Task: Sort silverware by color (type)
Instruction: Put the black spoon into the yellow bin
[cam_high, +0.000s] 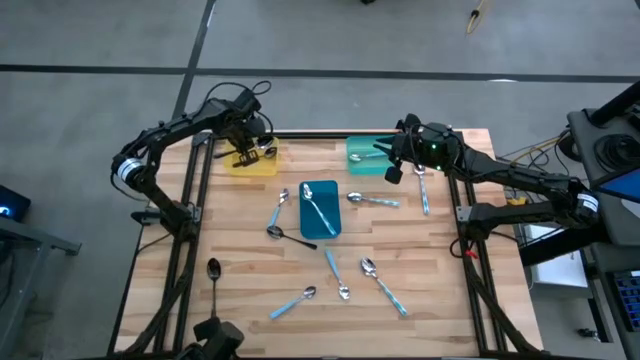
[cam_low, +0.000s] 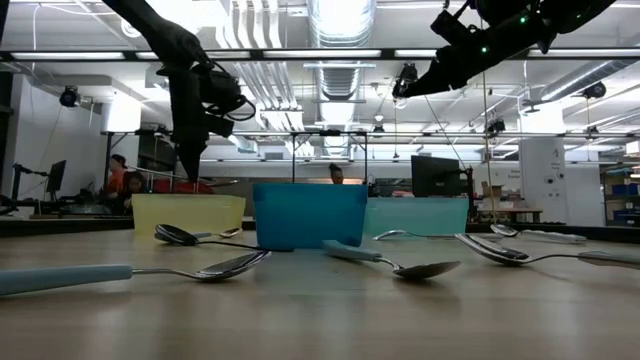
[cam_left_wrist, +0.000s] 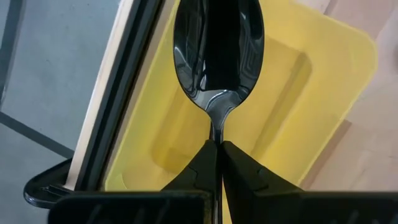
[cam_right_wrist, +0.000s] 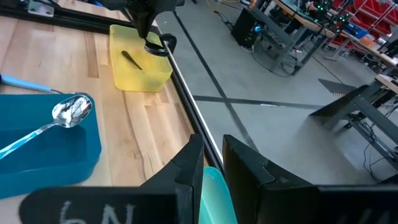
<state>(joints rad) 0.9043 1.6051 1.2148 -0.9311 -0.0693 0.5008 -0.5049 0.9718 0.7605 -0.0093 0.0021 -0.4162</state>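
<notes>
My left gripper (cam_high: 245, 155) hangs over the yellow tray (cam_high: 255, 163) at the table's far left and is shut on a black spoon (cam_left_wrist: 217, 56). Another dark spoon (cam_right_wrist: 132, 60) lies inside that tray. My right gripper (cam_high: 394, 168) hovers, narrowly open and empty, at the right edge of the teal tray (cam_high: 365, 152), which holds a silver spoon (cam_high: 374, 154). A blue-handled spoon (cam_high: 317, 208) lies in the blue tray (cam_high: 320, 232). Several more spoons lie flat on the table: black (cam_high: 213, 272), silver (cam_high: 372, 200), blue-handled (cam_high: 385, 287). My left gripper pinches the black spoon between its two fingertips (cam_left_wrist: 202, 158) at the neck (cam_left_wrist: 217, 130), just behind the bowl. The fingers point down from above and cross the handle. The bowl sticks out past the tips, lifted clear above the yellow tray's hollow (cam_left_wrist: 273, 93).
The three trays stand in the table's far half, the blue one nearer than the other two. Loose spoons are scattered over the middle and near part, including a black one (cam_high: 287, 236) by the blue tray and a blue-handled one (cam_high: 424, 192) near my right arm. A dark frame rail (cam_left_wrist: 124, 81) borders the yellow tray.
</notes>
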